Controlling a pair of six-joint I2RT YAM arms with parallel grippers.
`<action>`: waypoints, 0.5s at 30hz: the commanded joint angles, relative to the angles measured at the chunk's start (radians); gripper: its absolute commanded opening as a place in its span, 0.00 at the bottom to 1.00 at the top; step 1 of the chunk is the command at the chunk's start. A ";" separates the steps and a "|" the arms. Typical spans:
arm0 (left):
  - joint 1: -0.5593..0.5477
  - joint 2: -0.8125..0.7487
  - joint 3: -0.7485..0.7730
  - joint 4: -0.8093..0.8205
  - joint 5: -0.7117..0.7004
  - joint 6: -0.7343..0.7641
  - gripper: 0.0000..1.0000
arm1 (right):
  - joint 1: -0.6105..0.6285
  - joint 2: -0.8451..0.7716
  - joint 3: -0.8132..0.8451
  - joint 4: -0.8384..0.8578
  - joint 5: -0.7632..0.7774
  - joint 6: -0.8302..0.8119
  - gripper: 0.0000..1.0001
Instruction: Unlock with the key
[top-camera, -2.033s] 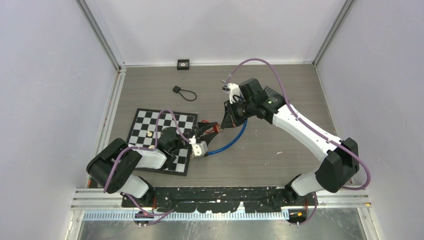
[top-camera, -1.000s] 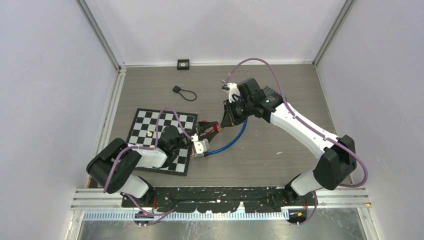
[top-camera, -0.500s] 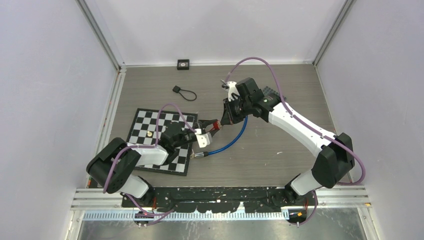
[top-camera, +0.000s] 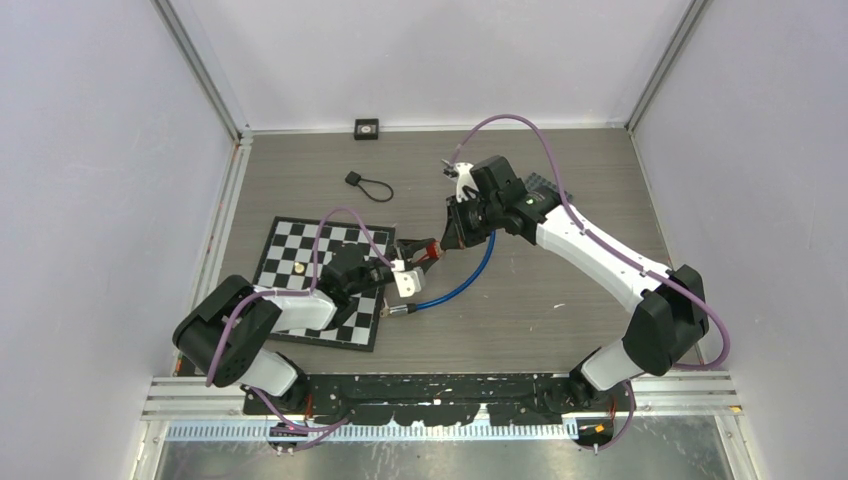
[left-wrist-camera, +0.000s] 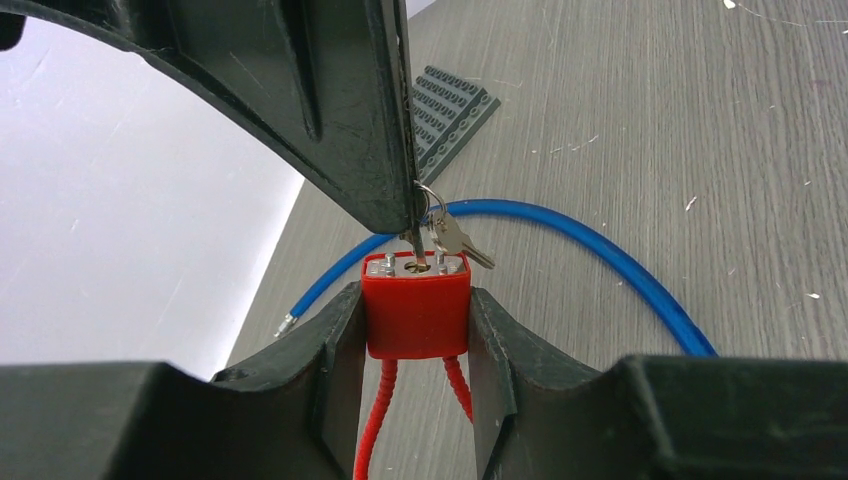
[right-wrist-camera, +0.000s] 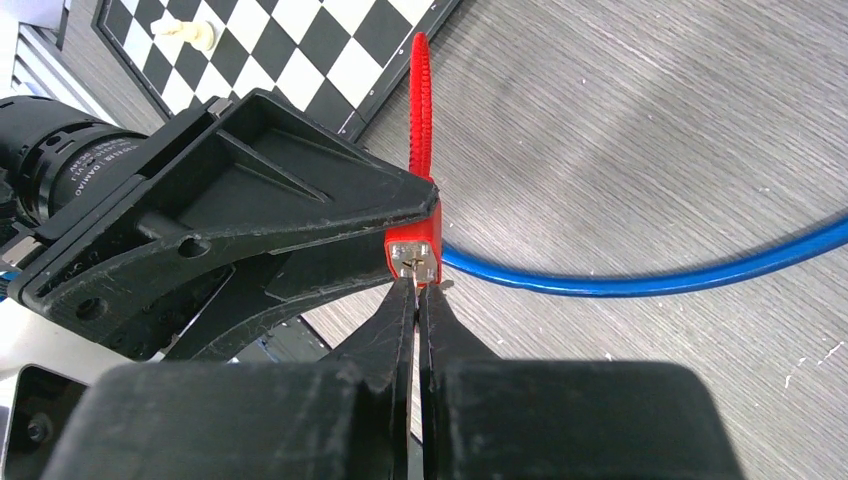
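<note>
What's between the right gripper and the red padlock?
The key, pinched by the right gripper, its tip inside the red padlock; clearest in the left wrist view.

Pale lavender walls (top-camera: 100, 150) on three sides, grey wood-grain tabletop (top-camera: 560, 330), aluminium corner posts (top-camera: 200, 65); even, soft light

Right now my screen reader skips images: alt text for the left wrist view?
The left gripper clamps a red lock while the right gripper holds a key in its keyhole. A blue cable lies behind.

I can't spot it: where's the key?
Left wrist view, centre: the key is in the red padlock, pinched by the right hand, blue cable behind.
</note>
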 joint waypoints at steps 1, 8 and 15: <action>-0.013 -0.001 0.008 0.072 0.051 0.032 0.00 | 0.003 -0.014 0.020 0.108 -0.090 0.049 0.01; -0.013 0.014 0.003 0.097 0.069 0.028 0.00 | -0.008 -0.032 0.001 0.121 -0.095 0.044 0.01; -0.013 0.000 0.014 0.085 0.107 -0.061 0.00 | -0.007 -0.050 -0.061 0.177 -0.090 -0.012 0.00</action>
